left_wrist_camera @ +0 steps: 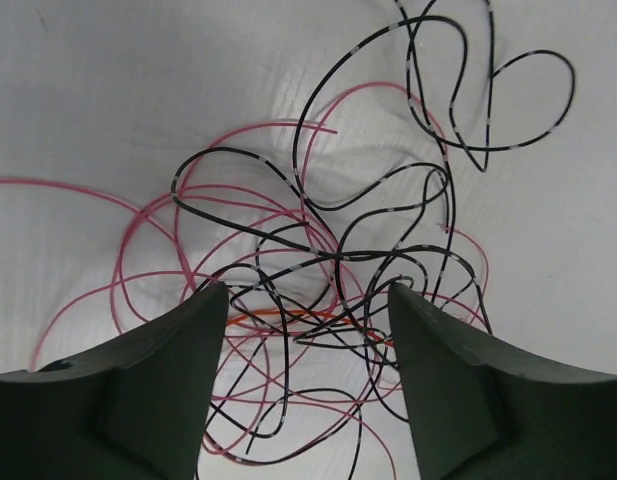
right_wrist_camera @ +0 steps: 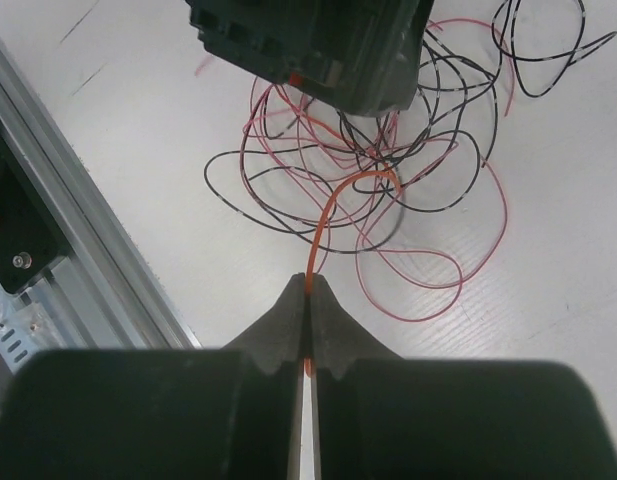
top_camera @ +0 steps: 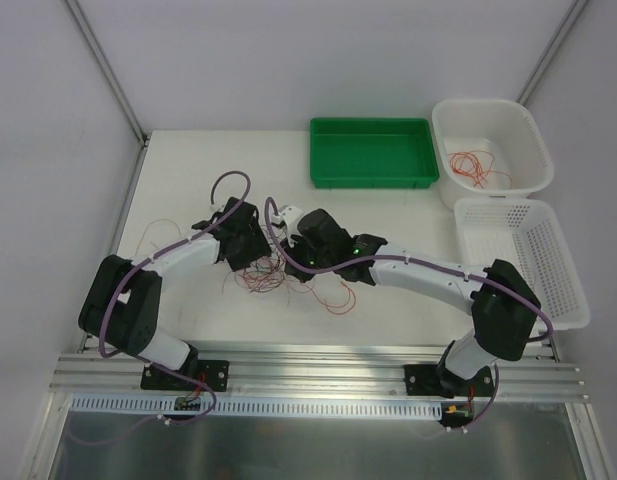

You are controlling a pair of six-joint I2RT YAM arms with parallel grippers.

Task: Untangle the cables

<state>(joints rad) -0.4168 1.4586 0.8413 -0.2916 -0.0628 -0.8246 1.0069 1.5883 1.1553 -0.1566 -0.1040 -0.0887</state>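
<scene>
The cables [left_wrist_camera: 318, 250] lie in one loose tangle of pink-red, black and one orange wire on the white table [top_camera: 188, 180]. In the top view the tangle [top_camera: 273, 278] sits between the two arms. My left gripper [left_wrist_camera: 308, 300] hovers over it, open, and its dark fingers [left_wrist_camera: 183, 350] straddle several strands without pinching any. My right gripper [right_wrist_camera: 310, 285] is shut on the orange cable [right_wrist_camera: 328, 215], which arcs up from the fingertips into the tangle under the left gripper's body [right_wrist_camera: 318, 40]. In the top view the left gripper [top_camera: 256, 260] and the right gripper [top_camera: 293, 266] are close together.
A green tray [top_camera: 373, 152] stands at the back. To its right a white bin [top_camera: 523, 140] holds a few red wires [top_camera: 473, 165]. A white basket [top_camera: 563, 270] stands on the right. An aluminium rail [right_wrist_camera: 98, 270] runs along the near edge.
</scene>
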